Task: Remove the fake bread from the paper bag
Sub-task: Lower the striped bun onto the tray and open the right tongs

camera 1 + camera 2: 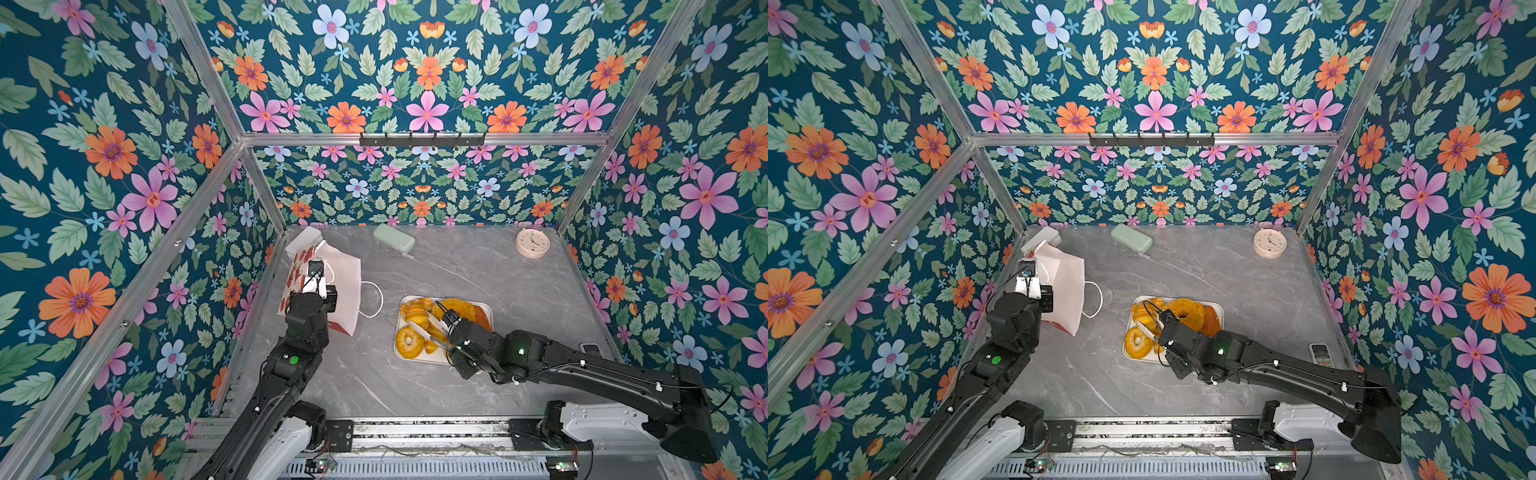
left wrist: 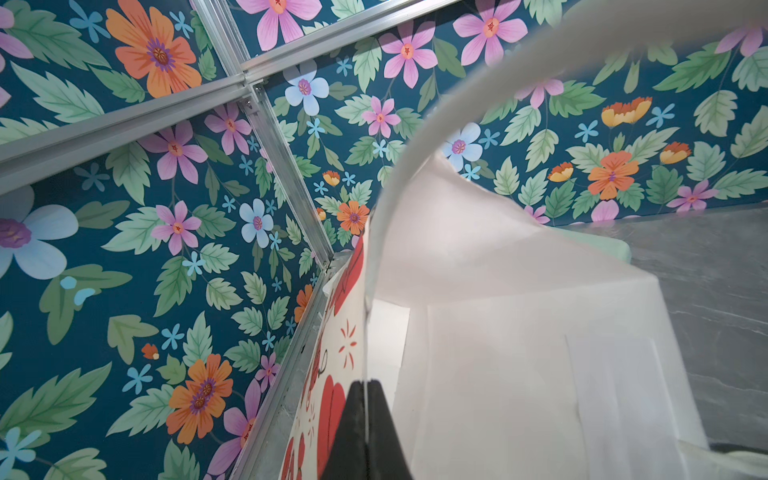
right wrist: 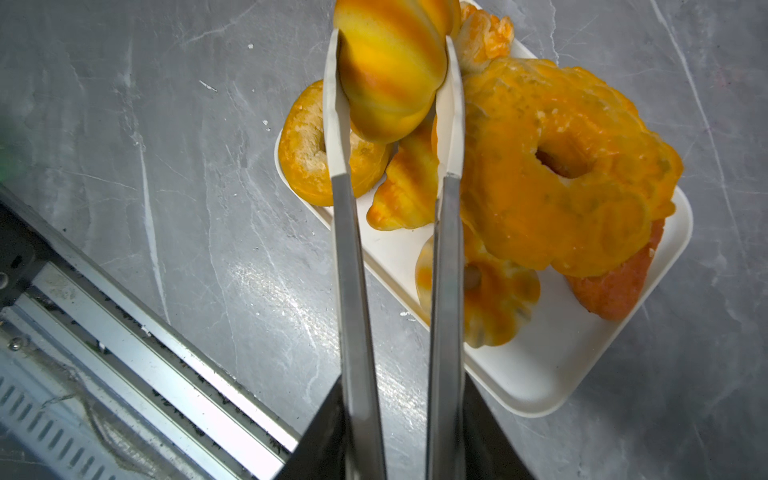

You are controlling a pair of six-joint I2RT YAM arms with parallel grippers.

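The white paper bag (image 1: 347, 286) (image 1: 1069, 286) with red prints stands at the table's back left, its mouth gaping. My left gripper (image 2: 366, 386) is shut on the bag's upper edge; no bread shows in the part of its inside (image 2: 498, 332) that I see. My right gripper (image 3: 401, 399) (image 1: 445, 332) is shut on metal tongs (image 3: 345, 249). The tongs' white tips pinch a striped yellow roll (image 3: 390, 70) (image 1: 415, 316) over the white tray (image 3: 540, 374) (image 1: 419, 360). On the tray lie a large ring (image 3: 561, 174) (image 1: 459, 309), a small ring (image 3: 303, 153) (image 1: 409, 343) and a croissant (image 3: 407, 191).
A pale green case (image 1: 393, 237) and a round pink clock (image 1: 532, 243) lie along the back wall. A remote (image 1: 590, 348) sits by the right wall behind my right arm. The metal rail (image 1: 415, 432) runs along the front edge.
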